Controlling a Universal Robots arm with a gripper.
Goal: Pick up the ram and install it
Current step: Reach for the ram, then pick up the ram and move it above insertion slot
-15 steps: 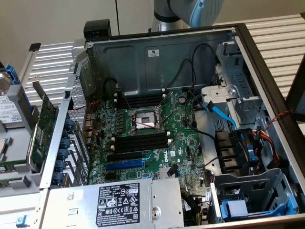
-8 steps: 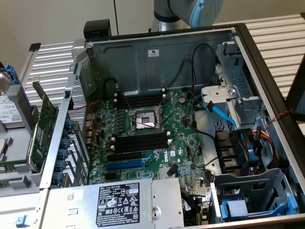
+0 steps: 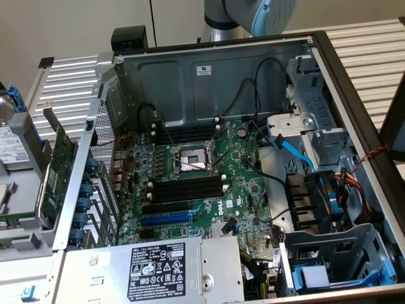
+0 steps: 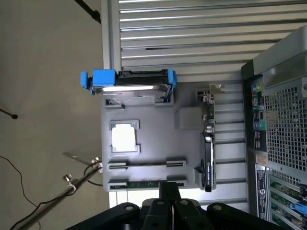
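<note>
The ram [image 4: 141, 183] is a thin green stick standing on edge in the end brackets of a grey holder tray [image 4: 158, 139]. My gripper [image 4: 168, 188] hangs over the tray with its fingers shut together. The fingertips line up with the right end of the ram in the wrist view, and I cannot tell whether they touch it. In the exterior view the open computer case [image 3: 209, 69] shows the motherboard [image 3: 243, 183] with long black slots [image 3: 186, 188] beside the processor socket [image 3: 190, 159]. More slots [image 3: 186, 134] lie behind the socket.
The tray also carries a hard drive in a blue caddy [image 4: 129, 84], a processor chip [image 4: 123, 137] and a green expansion card [image 4: 209, 143]. That card [image 3: 57, 168] stands left of the case in the exterior view. Cables [image 3: 297, 155] and drive bays [image 3: 329, 209] crowd the case's right side.
</note>
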